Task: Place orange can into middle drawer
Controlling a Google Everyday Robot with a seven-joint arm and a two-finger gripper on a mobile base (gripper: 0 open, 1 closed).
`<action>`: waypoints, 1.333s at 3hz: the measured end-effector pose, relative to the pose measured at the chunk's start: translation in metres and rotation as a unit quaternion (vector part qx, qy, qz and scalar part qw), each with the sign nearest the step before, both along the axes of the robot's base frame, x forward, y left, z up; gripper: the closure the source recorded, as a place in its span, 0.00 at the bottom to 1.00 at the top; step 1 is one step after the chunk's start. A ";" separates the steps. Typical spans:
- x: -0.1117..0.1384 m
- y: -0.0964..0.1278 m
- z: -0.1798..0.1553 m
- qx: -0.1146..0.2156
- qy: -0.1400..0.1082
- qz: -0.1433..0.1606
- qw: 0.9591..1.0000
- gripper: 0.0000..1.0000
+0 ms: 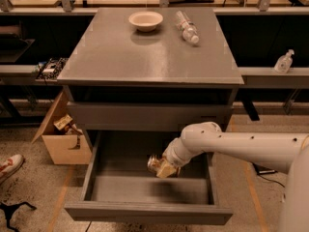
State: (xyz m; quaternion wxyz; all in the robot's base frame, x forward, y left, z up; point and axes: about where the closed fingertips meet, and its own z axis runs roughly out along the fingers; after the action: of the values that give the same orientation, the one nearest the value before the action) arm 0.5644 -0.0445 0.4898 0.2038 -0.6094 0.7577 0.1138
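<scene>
Step in hand: the placing stage. The can is already over its target but not yet let go.

- The middle drawer (145, 212) stands pulled out toward the near side, below the desk (145, 57).
- A white arm (231, 144) reaches in from the right.
- Its end effector (163, 167) hangs inside the drawer opening, right of centre and toward the far end.
- It is pinching the orange can (154, 163), gripping it from the right. The can is tipped roughly on its side with a silvery end turned left.
- The can looks held just above the drawer floor. I cannot tell whether it is touching.

Next move, as I judge it:
- Ease down until the can meets the floor, then spread the fingers.
- Draw up and back toward the near side, so the wrist stays clear of the upper drawer front (145, 116) overhanging the far end.
- A smooth round cylinder left on its side may roll on that flat bottom, though the drawer walls would stop it.

Materials and shapes:
- Can: shiny gold-orange metal with pale patches, a small cylinder that is probably thin-walled.
- Drawer: matte gray, a boxy tray with low side walls and a plain flat front without a handle.
- Desk top: the same gray with a dull sheen.
- At its far edge sit a pale, shallow round bowl (146, 20) and a clear plastic bottle (187, 27) lying on its side to the right. Neither is involved.
- A brown cardboard box (63, 141) sits on the floor left of the drawer.
</scene>
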 end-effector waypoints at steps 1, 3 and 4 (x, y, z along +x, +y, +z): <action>0.004 0.003 -0.031 0.022 -0.003 -0.013 1.000 1.00; 0.002 0.005 -0.034 0.023 -0.001 -0.011 1.000 0.58; 0.001 0.006 -0.035 0.023 0.001 -0.011 1.000 0.36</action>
State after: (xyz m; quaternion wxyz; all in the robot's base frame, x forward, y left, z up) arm 0.5657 -0.0384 0.4544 0.2186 -0.5964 0.7614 0.1295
